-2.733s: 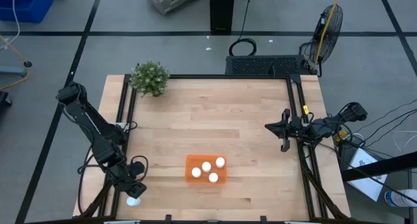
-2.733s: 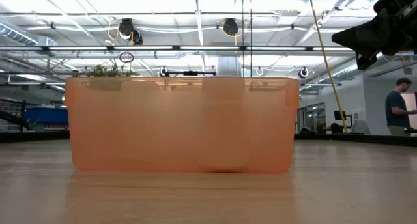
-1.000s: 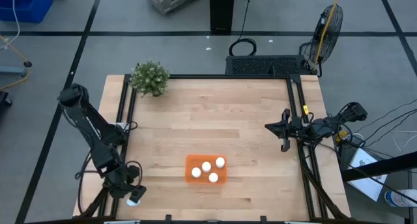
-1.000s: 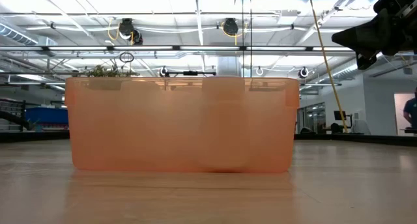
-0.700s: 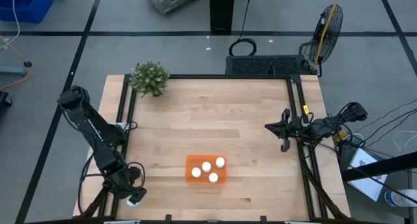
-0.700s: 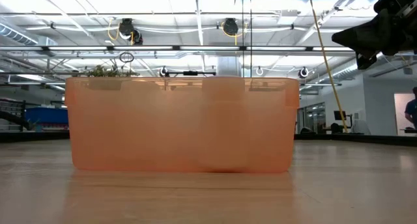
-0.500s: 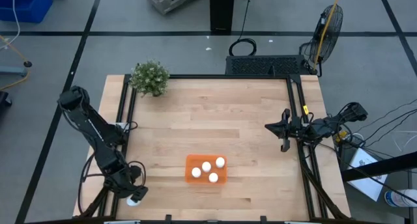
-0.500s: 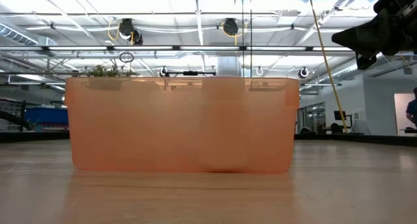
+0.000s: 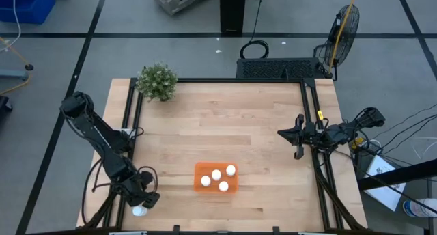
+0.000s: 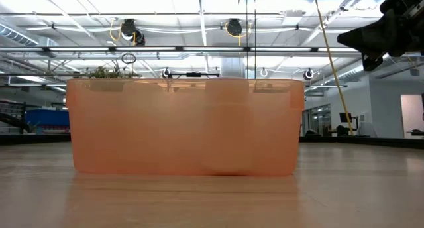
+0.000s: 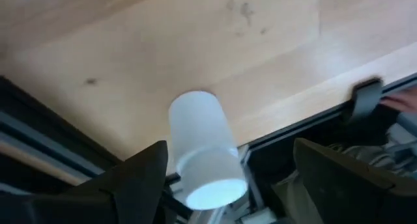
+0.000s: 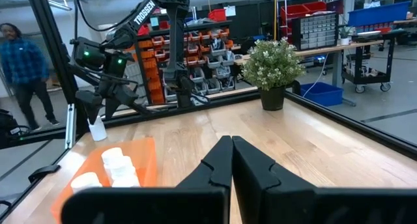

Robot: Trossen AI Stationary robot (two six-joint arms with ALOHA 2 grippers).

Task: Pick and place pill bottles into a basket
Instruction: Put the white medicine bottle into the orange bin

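The orange basket (image 9: 216, 177) sits near the table's near edge and holds several white pill bottles (image 9: 216, 174); it fills the low view (image 10: 185, 128). One more white pill bottle (image 9: 138, 210) stands upright at the table's near-left corner, by the edge. My left gripper (image 9: 144, 198) hovers over it, open. In the left wrist view the fingers stand on either side of the bottle (image 11: 202, 152). My right gripper (image 9: 295, 141) is shut and empty, raised at the table's right side. My left gripper comes at the lone bottle from above with its fingers open. One finger (image 11: 140, 175) stands right beside the bottle's side (image 11: 176, 146), and the other stands well apart. I cannot tell whether the near finger touches it. The bottle stands on the table.
A green potted plant (image 9: 157, 81) stands at the far-left corner. Black frame rails (image 9: 130, 126) run along the table's left and right sides. Bare wood lies between the basket and the plant. A person (image 12: 23, 68) stands beyond the table in the right wrist view.
My left gripper has come down a little above the lone bottle, which has stayed in place. My right arm has kept still.
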